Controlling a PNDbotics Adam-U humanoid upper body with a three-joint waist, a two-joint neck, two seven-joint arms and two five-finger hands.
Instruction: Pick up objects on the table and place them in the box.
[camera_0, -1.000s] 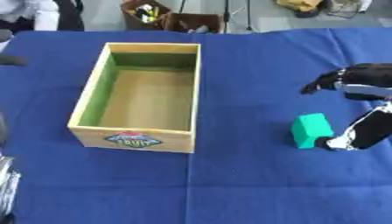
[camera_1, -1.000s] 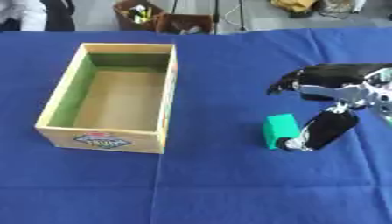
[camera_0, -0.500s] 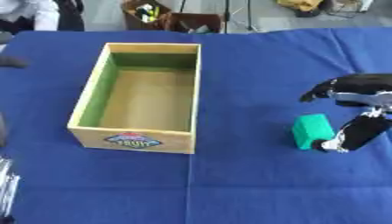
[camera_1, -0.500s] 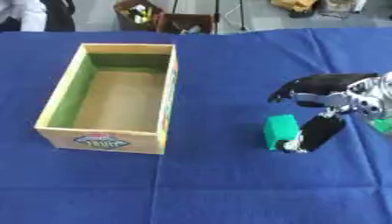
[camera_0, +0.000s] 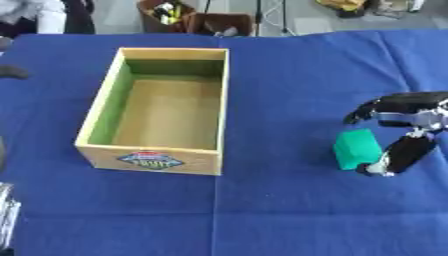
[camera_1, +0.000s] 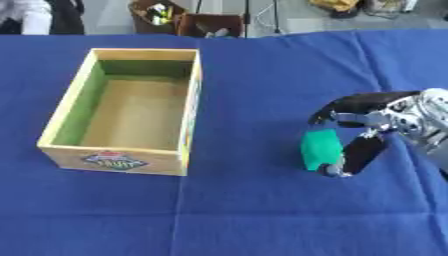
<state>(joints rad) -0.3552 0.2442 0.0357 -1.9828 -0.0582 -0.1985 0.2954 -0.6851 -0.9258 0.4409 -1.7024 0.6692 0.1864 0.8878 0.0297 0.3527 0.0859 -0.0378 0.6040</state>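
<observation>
Reaching in from the right, the black-and-silver right hand (camera_1: 372, 127) brackets the small green block (camera_1: 320, 149) on the blue tablecloth (camera_1: 245, 210): its fingers (camera_1: 350, 105) arch over the block's far side and its thumb (camera_1: 357, 156) comes down at the near right corner, just beside or touching it. Nothing is pinched yet; the hand looks open around the block, which sits on the cloth well to the right of the empty light wooden box with the green inner wall (camera_1: 188, 120). The risk, as I judge it, is an off-centre closure. With the thumb at a corner rather than a flat face, the block could twist or squirt out sideways, or tip as the hand lifts. The left hand just shows at the left edge.
</observation>
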